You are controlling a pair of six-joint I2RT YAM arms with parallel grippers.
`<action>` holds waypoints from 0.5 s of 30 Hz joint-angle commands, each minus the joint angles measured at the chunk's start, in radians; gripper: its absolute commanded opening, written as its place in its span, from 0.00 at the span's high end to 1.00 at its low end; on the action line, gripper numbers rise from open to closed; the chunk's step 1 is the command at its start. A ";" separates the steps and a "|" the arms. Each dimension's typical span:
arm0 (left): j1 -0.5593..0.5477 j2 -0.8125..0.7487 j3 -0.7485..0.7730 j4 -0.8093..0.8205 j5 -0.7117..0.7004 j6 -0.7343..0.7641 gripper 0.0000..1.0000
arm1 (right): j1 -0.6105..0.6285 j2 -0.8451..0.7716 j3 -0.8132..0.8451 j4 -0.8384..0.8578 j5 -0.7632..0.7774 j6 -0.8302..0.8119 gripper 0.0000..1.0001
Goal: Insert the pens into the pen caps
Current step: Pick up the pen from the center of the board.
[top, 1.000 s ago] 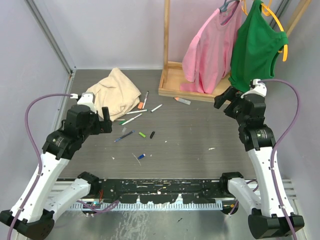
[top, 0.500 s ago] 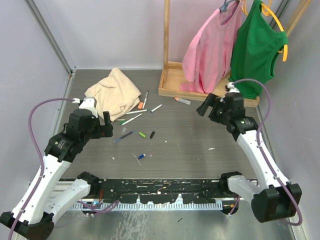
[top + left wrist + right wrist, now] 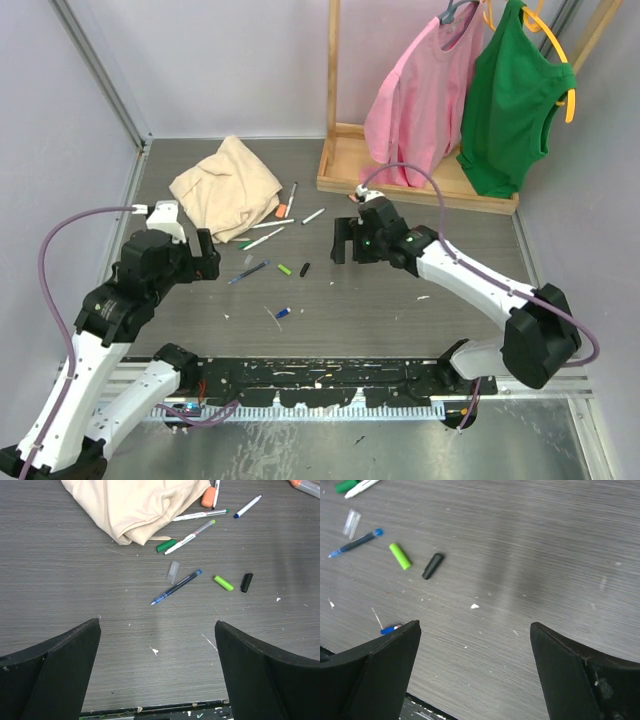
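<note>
Both arms hang over the grey table (image 3: 400, 310), each with its jaws spread wide and nothing in them. The left gripper (image 3: 204, 258) sits high on its own side; the right gripper (image 3: 345, 240) stands over the middle, near the black cap (image 3: 304, 269) and the light green cap (image 3: 285, 270). The pens (image 3: 270, 237) lie scattered between the two arms. The dark blue pen (image 3: 247, 272) is nearest the left gripper, and the white pens (image 3: 200, 515) are farther back, hard against a crumpled beige cloth (image 3: 225, 190). An orange cap (image 3: 208, 497) touches the cloth's corner, and a dark green cap (image 3: 166, 545) lies just beside its edge. One lone pen (image 3: 365, 201) lies apart by the wooden rack (image 3: 335, 180), under a pink shirt (image 3: 415, 100) and a green shirt (image 3: 515, 100).

The left wrist view picks out a clear cap (image 3: 173, 572) just beside the dark blue pen. The right wrist view shows a small blue cap (image 3: 390, 629) beside a thin stick (image 3: 376, 617), which the left wrist view leaves out. Only the overhead view takes in the rack and shirts
</note>
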 commanded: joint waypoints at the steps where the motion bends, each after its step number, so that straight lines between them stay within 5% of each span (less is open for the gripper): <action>1: 0.005 -0.015 -0.017 0.043 0.039 0.026 0.02 | 0.074 0.042 0.068 0.080 0.012 -0.008 0.05; 10: 0.005 0.119 0.040 0.036 -0.005 0.050 0.02 | 0.131 0.030 -0.033 0.138 -0.078 -0.031 0.07; 15: 0.005 0.072 0.029 0.029 -0.005 0.018 0.02 | 0.152 0.073 0.012 0.105 -0.067 -0.118 0.08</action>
